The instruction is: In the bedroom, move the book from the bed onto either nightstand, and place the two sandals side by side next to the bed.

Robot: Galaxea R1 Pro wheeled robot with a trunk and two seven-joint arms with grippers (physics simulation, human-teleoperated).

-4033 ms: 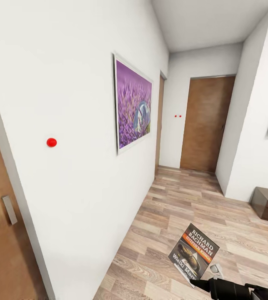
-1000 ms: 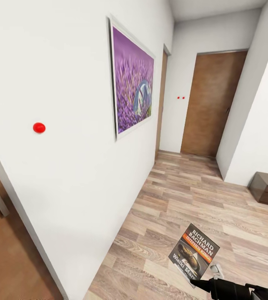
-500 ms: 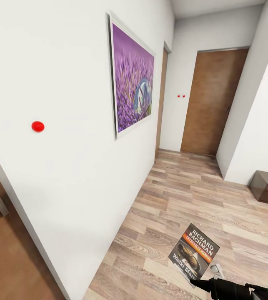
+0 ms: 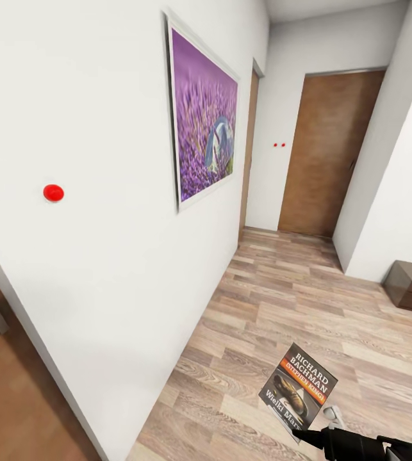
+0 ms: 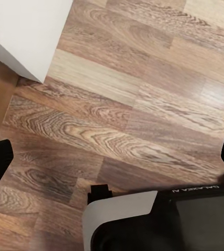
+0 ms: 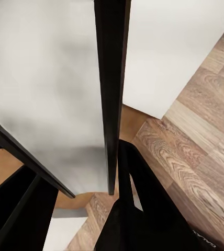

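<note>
White hallway wall (image 4: 103, 192) and purple picture (image 4: 206, 115) have slid a little left as the robot turns, while the right claw (image 4: 318, 430), closed on the book (image 4: 298, 390), carries it low right, nightstand not yet visible.

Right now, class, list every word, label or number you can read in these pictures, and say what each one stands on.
"RICHARD BACHMAN": white lettering at the top of the book cover, held in the right gripper.
"STEPHEN KING": on the book's orange band, small and only just readable.
"Wielki Mars...": lower edge of the cover, the end cut off.
"GALAXEA A...": upside-down print on the robot's body in the left wrist view, partly readable.
The framed lavender picture bears no text.
</note>
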